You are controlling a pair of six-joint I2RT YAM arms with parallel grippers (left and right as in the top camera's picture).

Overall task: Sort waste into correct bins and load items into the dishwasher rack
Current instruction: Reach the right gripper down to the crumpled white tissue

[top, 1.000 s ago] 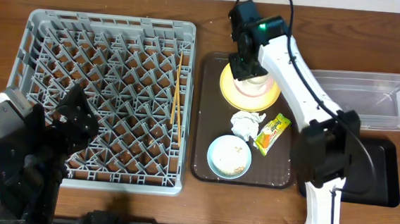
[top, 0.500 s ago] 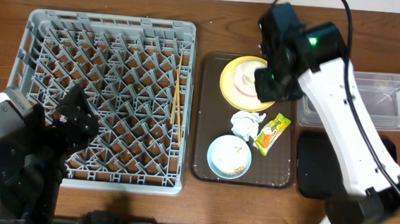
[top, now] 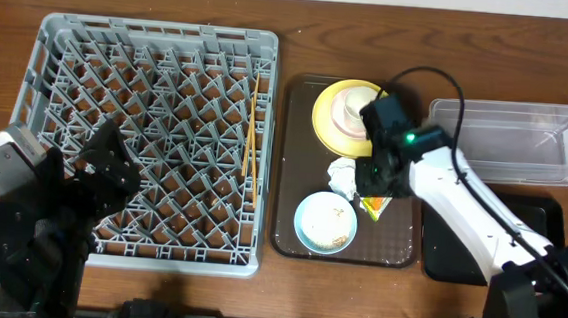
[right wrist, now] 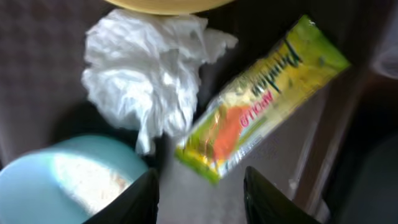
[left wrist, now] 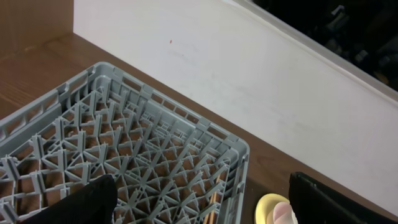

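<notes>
Right wrist view: the right gripper's [right wrist: 200,199] fingers are seen moderately apart (nothing is gripped between them). The snack wrapper [right wrist: 261,99] is found just beyond them, toward 1 o'clock, flat on the brown tray [right wrist: 37,74]. The crumpled napkin [right wrist: 146,68] is seen just beside it at 11 o'clock, and the yellow plate [right wrist: 168,5] farthest, at 12 o'clock.

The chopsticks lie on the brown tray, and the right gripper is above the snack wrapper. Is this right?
Not quite. The overhead view shows the chopsticks lying in the grey rack, not on the brown tray. The right gripper is indeed above the snack wrapper.
</notes>
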